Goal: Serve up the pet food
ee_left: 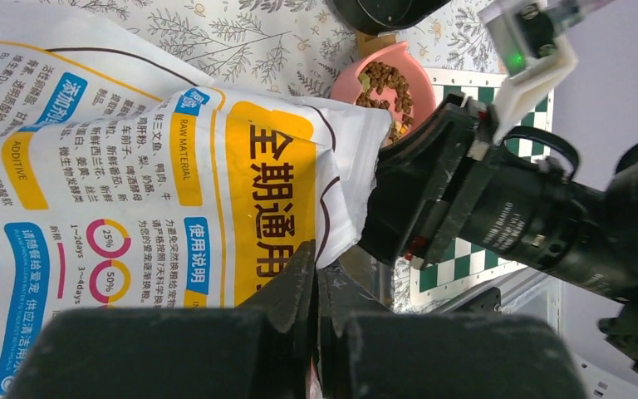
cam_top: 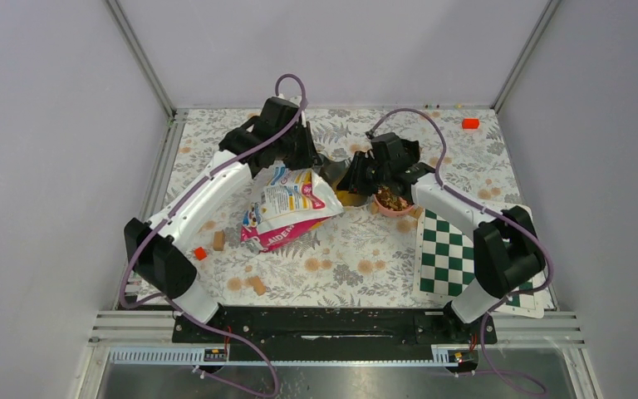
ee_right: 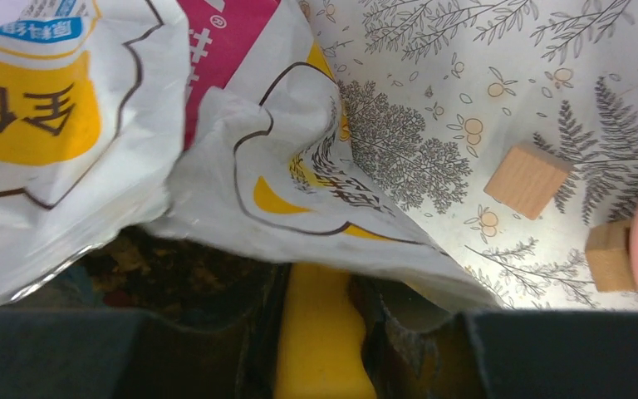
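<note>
My left tool (ee_left: 316, 270) is pinching shut on the edge of the bag (ee_left: 133, 166), its print reading "RAW MATERIAL", "ADDITIVE" and "全期通用". My right tool (ee_right: 320, 278) is gripping a yellow piece (ee_right: 320, 349), jaws partly apart. Beyond, the pet food (ee_left: 386, 79) is sitting in the pink bowl (ee_left: 341, 87) on the desk (ee_left: 274, 41).

Pet food (cam_top: 391, 199) in the bowl (cam_top: 404, 213) just right of the bag (cam_top: 287, 208), chessboard mat (cam_top: 444, 258) right of both.
</note>
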